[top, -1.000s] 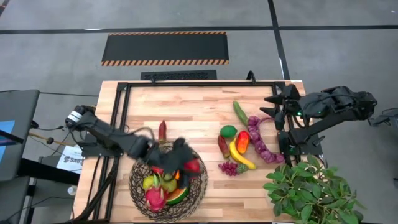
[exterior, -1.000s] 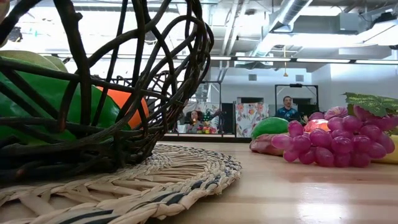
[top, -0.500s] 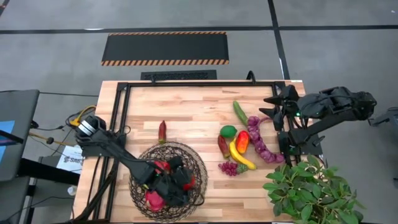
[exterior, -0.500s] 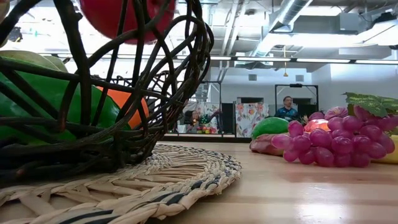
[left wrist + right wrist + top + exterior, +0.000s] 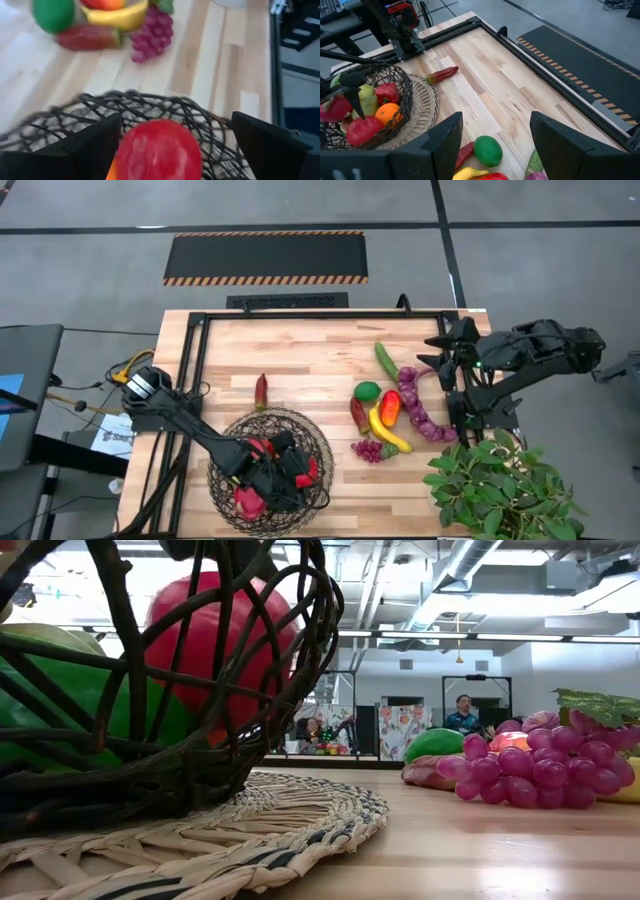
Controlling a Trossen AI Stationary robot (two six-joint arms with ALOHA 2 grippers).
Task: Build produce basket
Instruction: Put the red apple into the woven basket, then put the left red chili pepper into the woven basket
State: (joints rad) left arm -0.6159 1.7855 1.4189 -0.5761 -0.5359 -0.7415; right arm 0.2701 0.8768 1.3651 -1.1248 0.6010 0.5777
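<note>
The dark woven wire basket stands on a round straw mat near the table's near left. It holds a red apple, an orange, a red pepper, green fruit and a pink dragonfruit. My left gripper hangs open over the basket, its fingers on either side of the apple, which lies on the other fruit. My right gripper waits open above the table's far right.
Loose produce lies right of the basket: a green lime, a banana, purple grapes, a cucumber and a purple string of beads. A red chili lies beyond the basket. A leafy plant fills the near right corner.
My left gripper swung with the red apple from the basket's far rim toward the near edge, over the basket's middle, and came down. The apple has sunk from above the rim into the basket, onto the other fruit.
</note>
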